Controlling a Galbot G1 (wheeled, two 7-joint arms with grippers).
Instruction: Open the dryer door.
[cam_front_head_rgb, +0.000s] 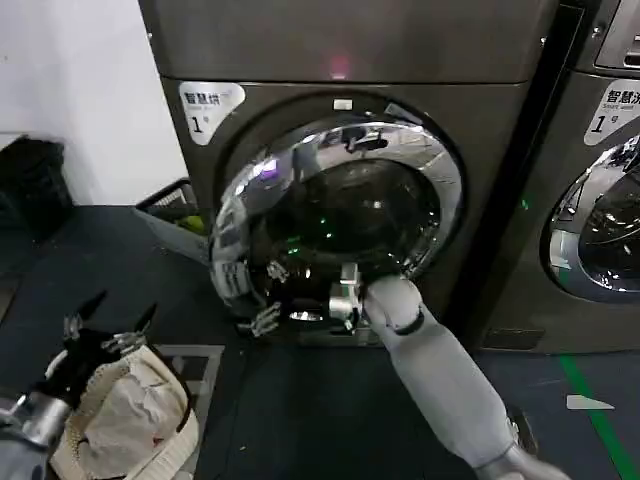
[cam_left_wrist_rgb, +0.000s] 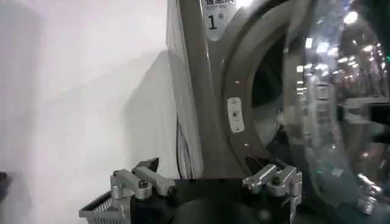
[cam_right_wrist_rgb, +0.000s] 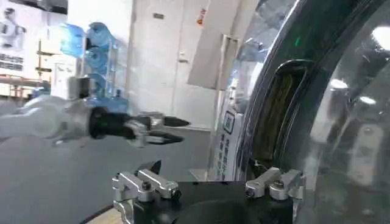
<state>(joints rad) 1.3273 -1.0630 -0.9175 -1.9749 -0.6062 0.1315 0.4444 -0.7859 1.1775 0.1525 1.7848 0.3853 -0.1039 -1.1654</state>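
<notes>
at the centre of the head view, the dryer door (cam_front_head_rgb: 340, 215) hangs partly open on the front of the grey dryer (cam_front_head_rgb: 350, 60), its chrome ring swung out on the robot's left side while its right side stays near the machine. right end effector (cam_front_head_rgb: 343, 295) sits at the door's lower rim, touching the chrome ring; whether its fingers grip the ring cannot be told. left end effector (cam_front_head_rgb: 110, 325) hovers low and well apart, fingers spread, above a pale laundry bag (cam_front_head_rgb: 130, 420). a neighbouring machine (cam_front_head_rgb: 600, 200) stands to the right.
</notes>
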